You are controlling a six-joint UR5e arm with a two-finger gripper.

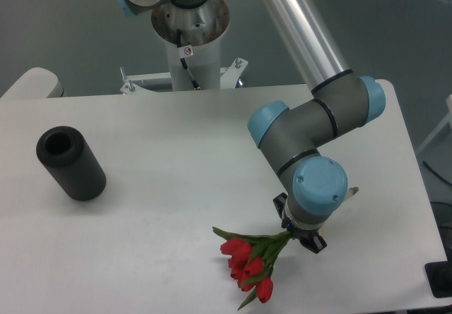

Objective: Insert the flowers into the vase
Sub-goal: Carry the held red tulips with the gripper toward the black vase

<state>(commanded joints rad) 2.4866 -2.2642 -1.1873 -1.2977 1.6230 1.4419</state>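
Camera view: the gripper sits low at the bench front, at the stems of the flowers; whether it is shut on them can't be told. The vase stands well apart, left. A loose hold could let the bunch droop, so buds may catch the rim.

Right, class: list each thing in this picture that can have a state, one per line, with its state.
Matte black cylindrical vase: upright, hole empty, apart from the flowers.
Bunch of red tulip flowers with green stems: outside the vase, stems at the gripper.
Gripper: mostly hidden by the wrist; cannot tell whether it is shut.
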